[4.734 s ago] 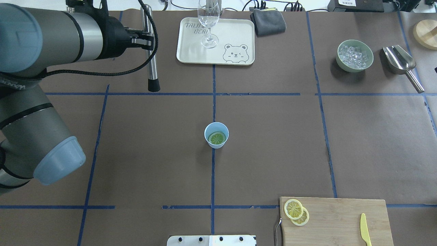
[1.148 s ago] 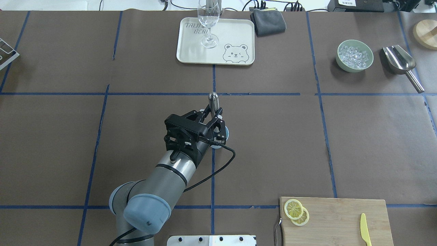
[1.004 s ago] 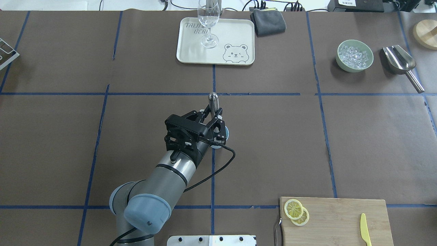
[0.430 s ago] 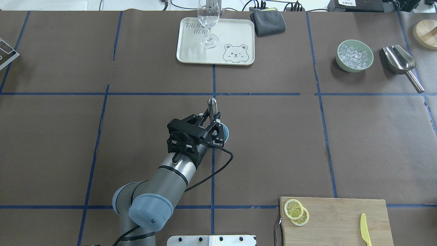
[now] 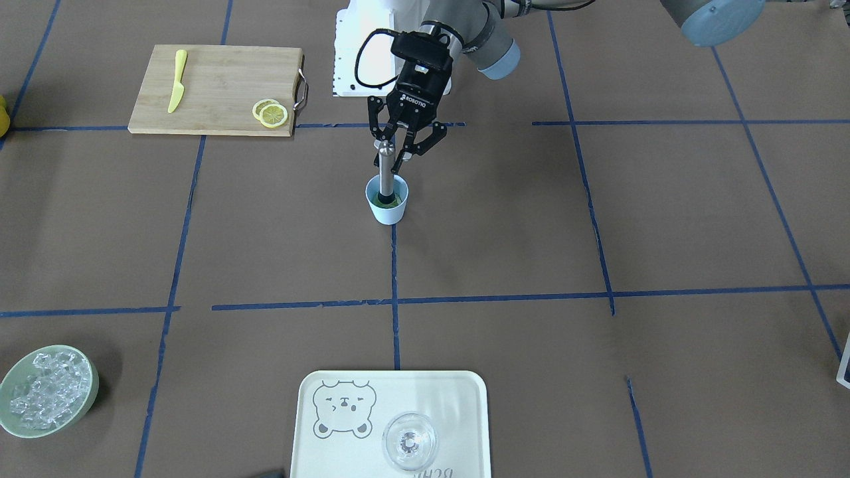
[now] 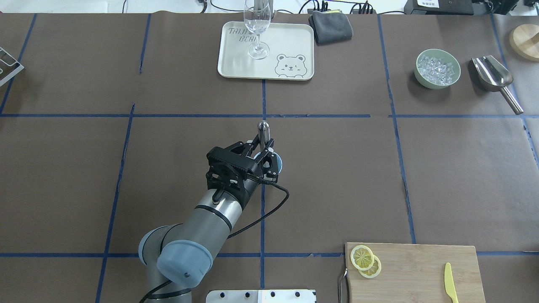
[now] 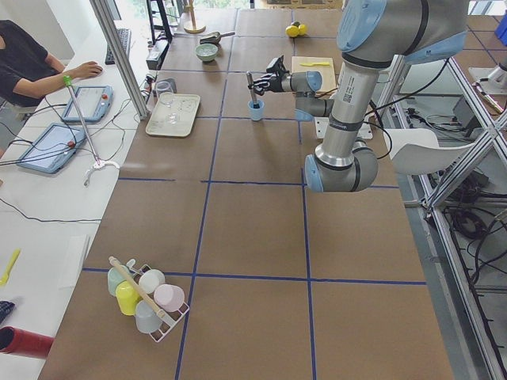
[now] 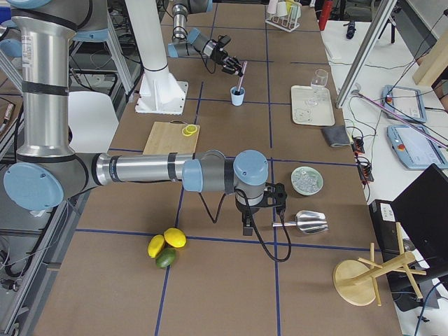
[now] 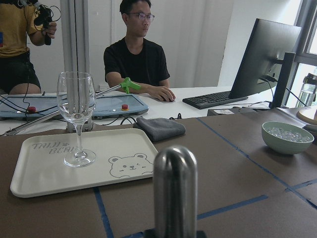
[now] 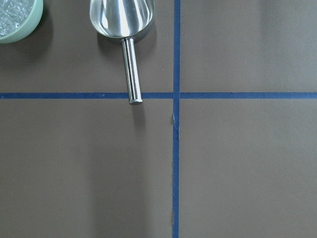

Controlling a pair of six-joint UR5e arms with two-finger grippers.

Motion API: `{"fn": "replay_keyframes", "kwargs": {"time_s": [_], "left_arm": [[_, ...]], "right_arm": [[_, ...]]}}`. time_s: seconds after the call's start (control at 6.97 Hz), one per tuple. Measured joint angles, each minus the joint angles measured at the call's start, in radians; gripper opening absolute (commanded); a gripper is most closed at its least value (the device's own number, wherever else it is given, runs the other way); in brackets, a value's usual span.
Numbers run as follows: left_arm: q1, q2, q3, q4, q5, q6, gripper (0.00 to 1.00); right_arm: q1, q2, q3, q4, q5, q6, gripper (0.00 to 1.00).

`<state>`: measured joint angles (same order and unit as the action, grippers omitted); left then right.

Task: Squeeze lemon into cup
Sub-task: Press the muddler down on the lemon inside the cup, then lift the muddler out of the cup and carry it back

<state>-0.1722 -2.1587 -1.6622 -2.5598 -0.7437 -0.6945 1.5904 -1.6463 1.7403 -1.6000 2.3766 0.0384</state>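
You have left hand (image 5: 387, 147) pinching one steel muddler (image 5: 384, 174), tip in one cup (image 5: 388, 211) on one lemon slice (image 5: 378, 198); two spare slices (image 5: 272, 114) on board (image 5: 212, 86); right hand (image 8: 249, 225): cannot tell.

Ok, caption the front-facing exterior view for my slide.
Left gripper holds a steel cylindrical muddler standing in the small light-blue tapered cup, tip down on the greenish lemon slice inside.

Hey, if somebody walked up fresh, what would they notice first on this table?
The left gripper, shut on a steel muddler that stands in the light-blue cup at the table's middle. After that, the wine glass on the bear-printed tray at the edge farthest from the robot.
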Motion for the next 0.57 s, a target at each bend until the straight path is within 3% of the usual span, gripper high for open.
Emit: {"fn": "replay_keyframes", "kwargs": {"time_s": [0.57], "left_arm": [[-0.009, 0.007, -0.149, -0.03, -0.013, 0.163, 0.0]], "right_arm": [[0.003, 0.003, 0.002, 0.0, 0.001, 0.0, 1.0]]}}
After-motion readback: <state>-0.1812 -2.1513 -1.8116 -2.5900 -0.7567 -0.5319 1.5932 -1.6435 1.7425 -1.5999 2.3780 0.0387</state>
